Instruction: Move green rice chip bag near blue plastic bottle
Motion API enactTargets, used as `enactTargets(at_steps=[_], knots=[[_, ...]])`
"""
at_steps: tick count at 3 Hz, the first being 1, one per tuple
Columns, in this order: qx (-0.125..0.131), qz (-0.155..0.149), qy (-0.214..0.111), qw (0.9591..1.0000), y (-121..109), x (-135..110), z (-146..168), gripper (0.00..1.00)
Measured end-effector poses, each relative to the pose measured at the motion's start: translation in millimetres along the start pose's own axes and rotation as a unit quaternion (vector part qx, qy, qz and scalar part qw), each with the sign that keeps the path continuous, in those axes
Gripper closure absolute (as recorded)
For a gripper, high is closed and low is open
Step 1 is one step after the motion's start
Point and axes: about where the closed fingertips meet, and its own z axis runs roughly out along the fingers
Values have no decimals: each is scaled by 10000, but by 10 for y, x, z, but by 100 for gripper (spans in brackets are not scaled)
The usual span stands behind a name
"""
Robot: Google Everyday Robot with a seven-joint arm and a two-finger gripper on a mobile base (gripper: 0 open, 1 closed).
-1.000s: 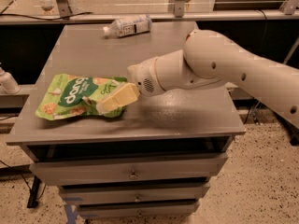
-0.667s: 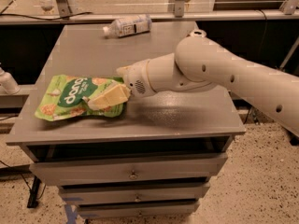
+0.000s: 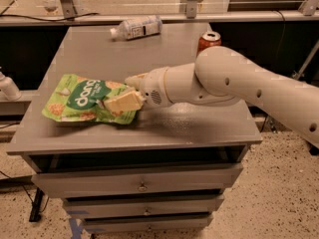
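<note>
The green rice chip bag (image 3: 79,101) lies flat at the table's front left, logo up. My gripper (image 3: 128,89) is at the bag's right end, reaching in from the right. Its fingers stand apart: one pale finger (image 3: 121,102) rests over the bag's right corner, the other (image 3: 134,78) is just behind the bag's edge. The bag lies on the table and is not lifted. The blue plastic bottle (image 3: 137,27) lies on its side at the table's far edge, cap to the left, well apart from the bag.
A red cola can (image 3: 209,39) stands at the back right, just behind my arm (image 3: 224,81). The grey table (image 3: 199,126) has drawers below its front edge. A rail with posts runs behind the table.
My arm has hardly moved and the gripper is closing at the bag's right end. The bag has shifted slightly back and to the right; the bottle has not moved.
</note>
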Motion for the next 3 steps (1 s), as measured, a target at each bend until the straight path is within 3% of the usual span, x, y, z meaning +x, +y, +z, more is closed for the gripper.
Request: enactTargets(at_steps=[1,2,3], knots=[[337,-76,-46,9994,-108,-70,-166,87],[753,-178,-169,9969,-314,-312,-335,100],[1230,-126,-309,9918,-556,-716,-564,100]])
